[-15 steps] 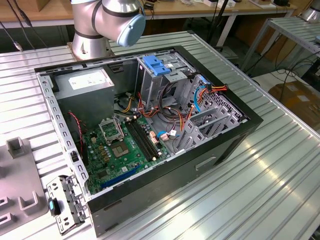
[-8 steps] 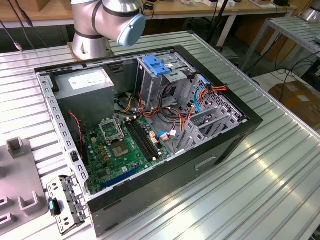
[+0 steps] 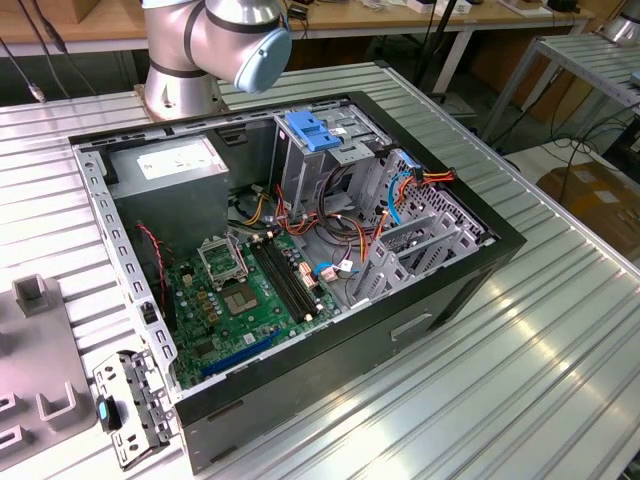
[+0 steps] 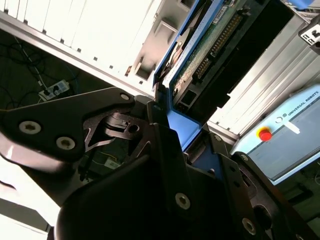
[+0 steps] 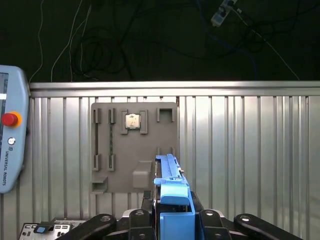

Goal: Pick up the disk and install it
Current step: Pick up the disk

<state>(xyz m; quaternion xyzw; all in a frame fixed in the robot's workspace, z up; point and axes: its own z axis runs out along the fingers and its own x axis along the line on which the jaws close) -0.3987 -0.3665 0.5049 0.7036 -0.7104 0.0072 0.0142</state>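
Blue plastic rails (image 5: 169, 167) frame the disk (image 5: 173, 192), and it sits in the tool (image 5: 172, 206). In both wrist views the black fingers (image 4: 167, 150) are pressed against its two sides, pinching it between them. The first wrist view shows the disk edge-on as a thin blue strip, with its long axis running straight out from between the fingers, away from the wrist. The second wrist view looks along one flat face, where a green circuit board (image 4: 200, 55) lies inside the blue frame.

Beyond the disk's far end in the first wrist view is a grey fixture plate (image 5: 115, 175) on the ribbed metal bench (image 5: 240, 140), with a pendant (image 5: 10, 140) at one side.

In the exterior view the open computer case (image 3: 300, 400) lies on the bench, its slotted metal cage (image 3: 425, 240) toward the exterior view's right. By my reading, the pick is done but the disk is not yet seated in the cage.
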